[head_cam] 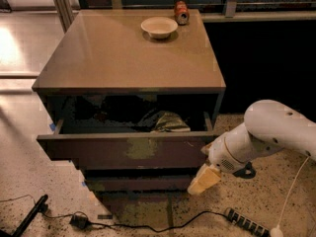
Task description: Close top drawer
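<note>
The top drawer (pixel 128 152) is a wide dark grey-brown glossy front, partly pulled out of the cabinet (pixel 128 58). A crumpled greenish bag (pixel 168 122) lies inside it. My gripper (pixel 203 179), with pale yellowish fingers, hangs at the drawer front's right lower corner, on the end of the white arm (pixel 266 132) that reaches in from the right. It is close to or touching the drawer's right end.
A white bowl (pixel 159 27) and a red can (pixel 181 12) stand at the back of the cabinet top. Narrower drawer fronts (pixel 133 184) sit below. A black cable (pixel 148 226) and a power strip (pixel 247 223) lie on the speckled floor in front.
</note>
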Controlling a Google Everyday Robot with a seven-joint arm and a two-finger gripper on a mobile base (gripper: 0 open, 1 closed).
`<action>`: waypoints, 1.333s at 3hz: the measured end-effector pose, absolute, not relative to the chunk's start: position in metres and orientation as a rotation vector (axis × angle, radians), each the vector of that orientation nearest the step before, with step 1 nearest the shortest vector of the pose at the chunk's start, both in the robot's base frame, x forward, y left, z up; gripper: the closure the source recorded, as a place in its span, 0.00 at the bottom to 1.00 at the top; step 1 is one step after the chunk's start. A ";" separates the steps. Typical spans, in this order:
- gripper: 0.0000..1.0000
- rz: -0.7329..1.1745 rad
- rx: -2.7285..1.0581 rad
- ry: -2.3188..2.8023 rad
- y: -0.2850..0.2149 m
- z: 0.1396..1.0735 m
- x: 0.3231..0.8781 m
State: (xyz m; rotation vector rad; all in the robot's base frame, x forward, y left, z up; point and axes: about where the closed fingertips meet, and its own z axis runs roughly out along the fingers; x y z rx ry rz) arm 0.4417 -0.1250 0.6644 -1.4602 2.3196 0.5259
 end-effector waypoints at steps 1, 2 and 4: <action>0.45 0.526 -1.460 2.320 -0.125 0.664 0.442; 0.68 0.526 -1.460 2.320 -0.125 0.664 0.442; 1.00 0.518 -1.345 2.285 -0.114 0.650 0.470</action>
